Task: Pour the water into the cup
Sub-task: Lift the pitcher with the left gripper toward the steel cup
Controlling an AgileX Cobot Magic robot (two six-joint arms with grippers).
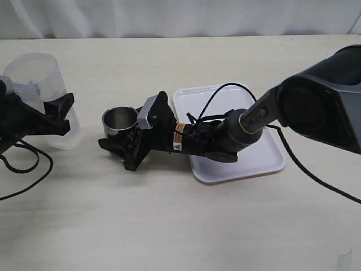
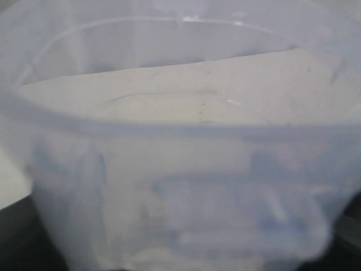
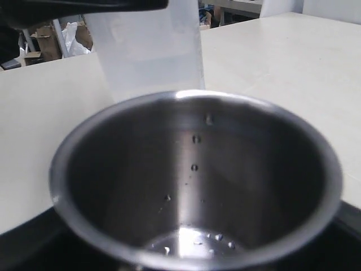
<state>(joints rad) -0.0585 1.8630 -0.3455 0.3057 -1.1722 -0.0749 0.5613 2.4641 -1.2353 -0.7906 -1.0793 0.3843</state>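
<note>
With left jaws grasping the beaker (image 1: 40, 73) and right jaws grasping the cup (image 1: 119, 119), pre-pour positioning seems underway; next, tilt beaker over cup.

1. One stainless-steel cup (image 1: 119, 120).
2. One translucent plastic beaker (image 1: 40, 79).
3. One white tray (image 1: 260, 157).
4. Two claws: left claw (image 1: 62, 114), right claw (image 1: 122, 135).
5. One counter (image 1: 180, 226).

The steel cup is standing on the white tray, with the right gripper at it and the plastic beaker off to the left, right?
No. The steel cup stands on the table beside the white tray, not on it, as the exterior view shows. The right gripper is at it and the plastic beaker is off to the left.
</note>
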